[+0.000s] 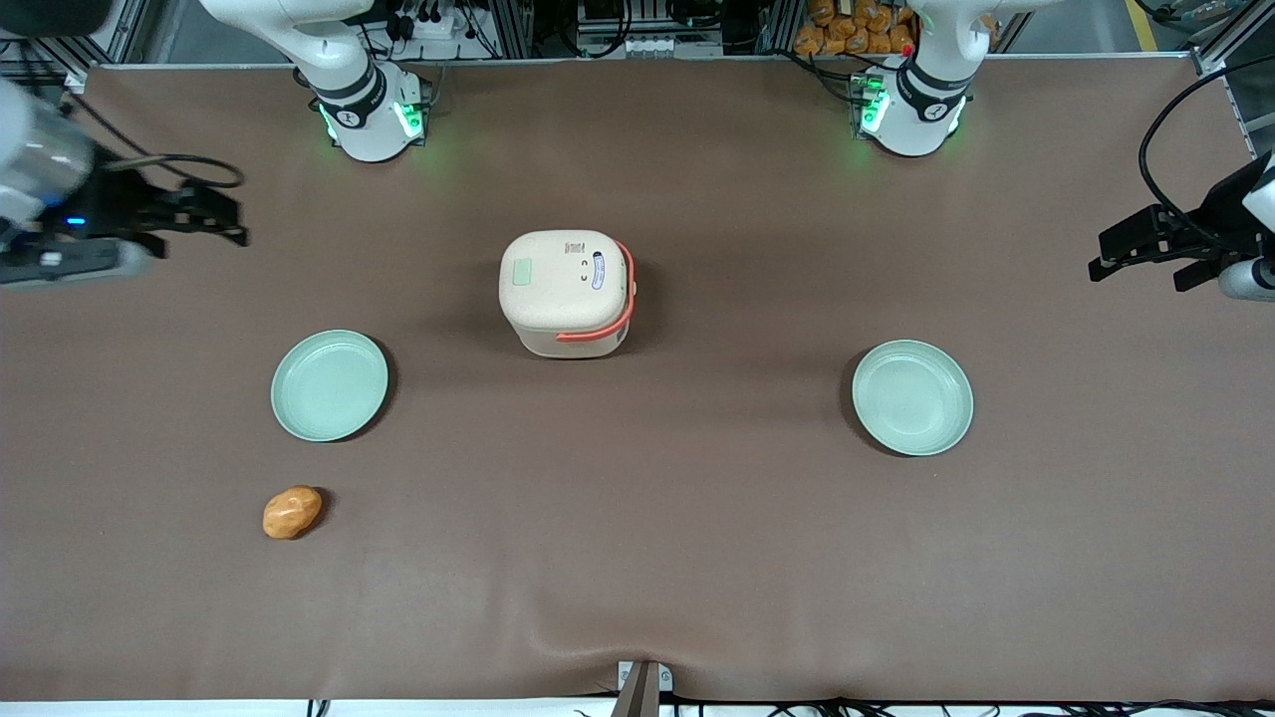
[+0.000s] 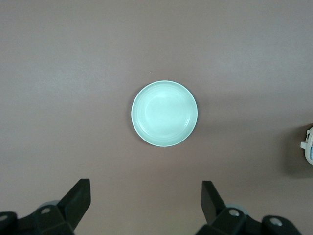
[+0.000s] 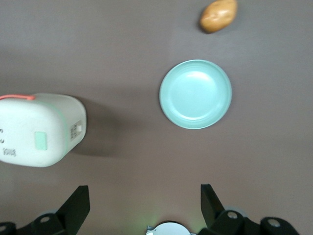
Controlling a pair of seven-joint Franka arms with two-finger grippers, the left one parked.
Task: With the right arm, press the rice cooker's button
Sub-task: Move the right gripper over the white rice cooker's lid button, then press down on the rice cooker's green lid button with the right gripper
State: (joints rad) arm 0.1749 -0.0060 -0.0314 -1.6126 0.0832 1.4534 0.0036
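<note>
A: Starting nearest the front camera, what lies on the table point(image 1: 637, 558)?

B: A brown cloth covers it. Closest in is a small orange-brown potato point(image 1: 292, 512), toward the working arm's end. A little farther from the camera sits a pale green plate point(image 1: 330, 385), with nothing on it. A second plate point(image 1: 912, 397) of the same kind lies toward the parked arm's end, well apart from the first.

A: And the rice cooker?

B: The rice cooker point(image 1: 568, 293) stands upright near the middle of the table, between the two plates and farther from the camera than both. Its cream lid is closed, and the orange-red handle band runs around one side. The button point(image 1: 521, 271), a pale green pad, sits on the lid toward the working arm's end, with the two dark dots and the blue-and-white oval label next along the lid.

A: Where is the right arm?

B: The right arm point(image 1: 40, 189) hangs at the working arm's end of the table, well apart from the cooker. Its gripper point(image 1: 214, 221) points almost straight down, above bare cloth. In the wrist view the gripper's fingers point(image 3: 78, 203) stand wide apart with nothing between them, and the cooker point(image 3: 41, 129), button point(image 3: 40, 140), plate point(image 3: 195, 94) and potato point(image 3: 218, 15) all lie untouched below.
</note>
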